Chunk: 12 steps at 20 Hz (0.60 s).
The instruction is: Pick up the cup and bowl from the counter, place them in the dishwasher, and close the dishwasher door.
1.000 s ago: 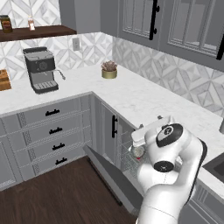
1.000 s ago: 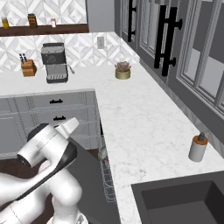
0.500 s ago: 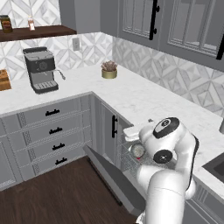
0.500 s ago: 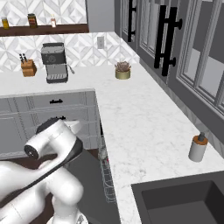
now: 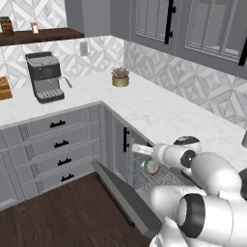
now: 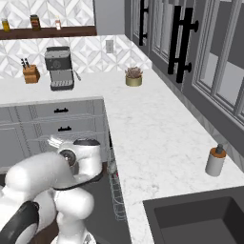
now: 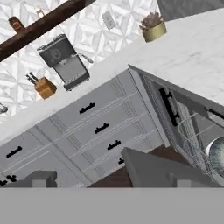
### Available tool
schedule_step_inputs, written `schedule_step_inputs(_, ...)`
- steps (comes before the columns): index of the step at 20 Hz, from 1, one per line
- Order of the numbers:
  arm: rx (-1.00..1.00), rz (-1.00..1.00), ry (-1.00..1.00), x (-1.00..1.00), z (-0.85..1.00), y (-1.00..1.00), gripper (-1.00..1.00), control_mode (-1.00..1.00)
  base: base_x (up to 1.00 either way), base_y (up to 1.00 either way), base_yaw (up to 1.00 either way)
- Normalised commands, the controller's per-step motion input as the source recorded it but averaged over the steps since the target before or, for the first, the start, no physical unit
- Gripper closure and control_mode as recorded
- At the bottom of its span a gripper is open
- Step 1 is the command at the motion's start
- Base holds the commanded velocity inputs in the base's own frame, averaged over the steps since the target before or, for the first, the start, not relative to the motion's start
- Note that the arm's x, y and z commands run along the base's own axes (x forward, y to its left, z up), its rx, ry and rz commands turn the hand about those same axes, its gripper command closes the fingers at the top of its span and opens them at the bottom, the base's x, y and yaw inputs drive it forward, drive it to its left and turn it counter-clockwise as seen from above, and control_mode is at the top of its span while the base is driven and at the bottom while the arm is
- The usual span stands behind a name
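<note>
The dishwasher [image 5: 144,171] stands open under the white counter [image 5: 159,111], its door [image 5: 123,195] dropped down toward the floor. The round grey bowl [image 5: 152,166] sits in the wire rack, and a red bit of the cup [image 5: 154,174] shows at its lower edge. In the hand view the bowl [image 7: 217,153] lies at the right edge, in the rack. My gripper [image 5: 136,148] hovers just left of the rack, above the door, and points toward the drawers. Its fingertips [image 7: 41,178] stand wide apart, open, with nothing between them.
A coffee machine [image 5: 46,77], a knife block [image 5: 4,88] and a potted plant [image 5: 120,77] stand at the back of the counter. A soap dispenser [image 6: 216,161] stands beside the dark sink [image 6: 200,219]. Grey drawers [image 5: 58,144] face the wooden floor [image 5: 62,212].
The hand has drawn back a little to the left, away from the rack, and the arm has folded lower. The jaws stay open. Bowl and cup have not moved.
</note>
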Motion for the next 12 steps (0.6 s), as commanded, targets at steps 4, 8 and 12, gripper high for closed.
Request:
schedule_step_inputs(4, 0.9, 0.47, 0.69, 0.06, 0.01, 0.41, -1.0, -1.0, 0.0, 0.0, 0.0)
schedule_step_inputs(8, 0.96, 0.4, 0.56, 0.05, 0.0, 0.5, -1.0, -1.0, 0.0, 0.0, 0.0)
schedule_step_inputs(12, 0.65, 0.29, 0.13, 0.07, 0.41, 0.85, -1.0, -1.0, 0.0, 0.0, 0.0)
